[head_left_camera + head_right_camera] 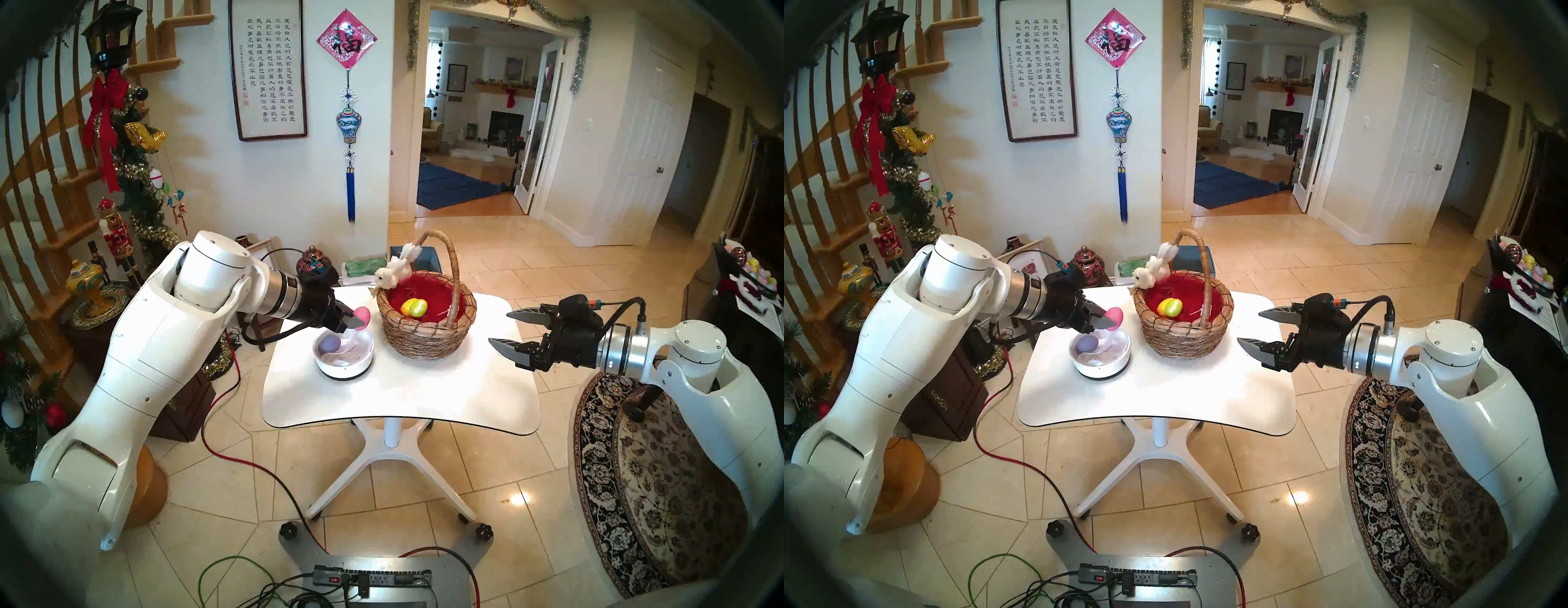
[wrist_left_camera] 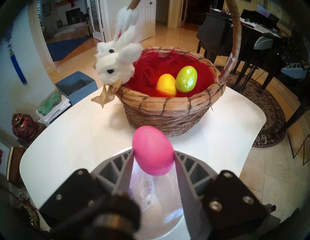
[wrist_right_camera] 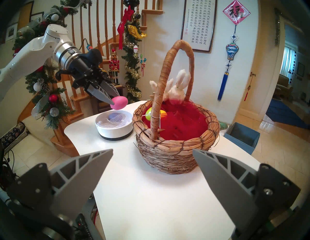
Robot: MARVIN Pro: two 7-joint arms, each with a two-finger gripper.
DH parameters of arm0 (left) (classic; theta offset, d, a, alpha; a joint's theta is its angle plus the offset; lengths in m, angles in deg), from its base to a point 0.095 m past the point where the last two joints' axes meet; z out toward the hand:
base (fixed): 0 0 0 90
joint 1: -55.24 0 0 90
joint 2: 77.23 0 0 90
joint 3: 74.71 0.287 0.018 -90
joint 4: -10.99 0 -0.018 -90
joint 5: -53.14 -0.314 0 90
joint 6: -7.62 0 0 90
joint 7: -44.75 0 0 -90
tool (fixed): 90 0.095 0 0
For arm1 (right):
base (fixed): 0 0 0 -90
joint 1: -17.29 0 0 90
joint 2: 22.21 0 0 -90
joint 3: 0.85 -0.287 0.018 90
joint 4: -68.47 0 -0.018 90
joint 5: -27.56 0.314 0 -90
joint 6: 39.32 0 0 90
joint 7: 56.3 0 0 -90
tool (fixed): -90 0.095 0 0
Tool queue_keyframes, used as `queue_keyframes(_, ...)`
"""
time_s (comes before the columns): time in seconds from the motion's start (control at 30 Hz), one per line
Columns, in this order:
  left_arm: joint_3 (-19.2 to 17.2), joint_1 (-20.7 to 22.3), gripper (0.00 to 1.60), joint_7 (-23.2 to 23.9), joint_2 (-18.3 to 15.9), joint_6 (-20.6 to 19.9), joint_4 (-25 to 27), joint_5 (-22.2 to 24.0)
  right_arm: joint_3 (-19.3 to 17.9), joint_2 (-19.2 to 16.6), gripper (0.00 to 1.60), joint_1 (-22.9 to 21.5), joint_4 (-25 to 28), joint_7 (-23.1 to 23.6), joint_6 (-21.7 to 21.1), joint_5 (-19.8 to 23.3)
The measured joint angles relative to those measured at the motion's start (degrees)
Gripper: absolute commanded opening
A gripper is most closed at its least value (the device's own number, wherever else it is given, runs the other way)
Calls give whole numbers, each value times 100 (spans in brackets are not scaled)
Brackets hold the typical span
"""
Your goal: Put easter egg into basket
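Jaws of left gripper (image 2: 154,155) clamp pink egg (image 2: 153,152) above white bowl (image 1: 324,368).

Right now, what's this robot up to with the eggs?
The left pincer is shut on a pink egg, held above the white bowl, where a purple egg remains. The basket beside it already holds a yellow egg and a green egg. The right pincer is open and empty.

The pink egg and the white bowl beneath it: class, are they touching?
Apart. In the right wrist view, the pink egg, pinched by the left gripper, hangs clear above the white bowl, with background showing between them.
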Motion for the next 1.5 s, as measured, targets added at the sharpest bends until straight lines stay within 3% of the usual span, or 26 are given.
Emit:
queue_keyframes(0.63,471,761,71,-273,606,-253,-495,78,4,-4,160,0,0,-3,2,5)
queue_keyframes(1.5,1083,1935,72,-410,1507,-208,-1893,55,9,-10,160,1,0,-9,6,12)
